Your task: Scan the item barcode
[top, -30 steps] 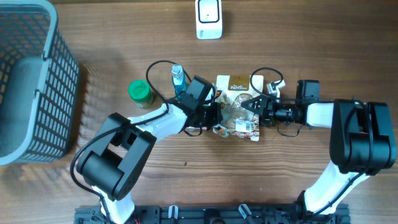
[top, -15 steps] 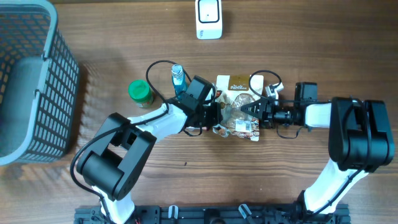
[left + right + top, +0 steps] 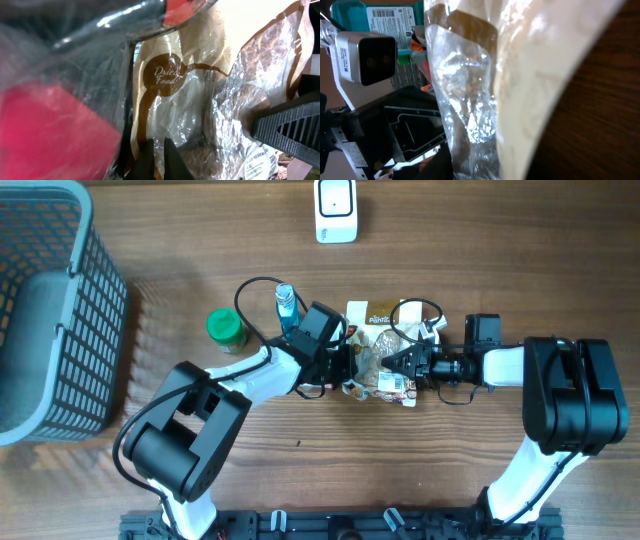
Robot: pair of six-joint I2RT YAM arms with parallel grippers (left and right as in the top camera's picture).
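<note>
Item under handling: the dried-food bag (image 3: 378,352), lying on the table (image 3: 400,470) at centre, between the two arms and well short of the scanner (image 3: 336,210) at the far edge.

The left gripper (image 3: 347,366) has its jaws pressed together, pinching the bag's left edge, evidently to anchor the slack film. The right gripper (image 3: 404,363) sits against the bag's right side. Whether its jaws have bitten cannot be told. In my judgement, a two-sided hold would keep the printed label flat for presentation.

Only the left wrist view reads the "Dried Food" emblem (image 3: 162,75). Only the right wrist view shows the barcode on the teal item (image 3: 380,17) beyond the bag.
</note>
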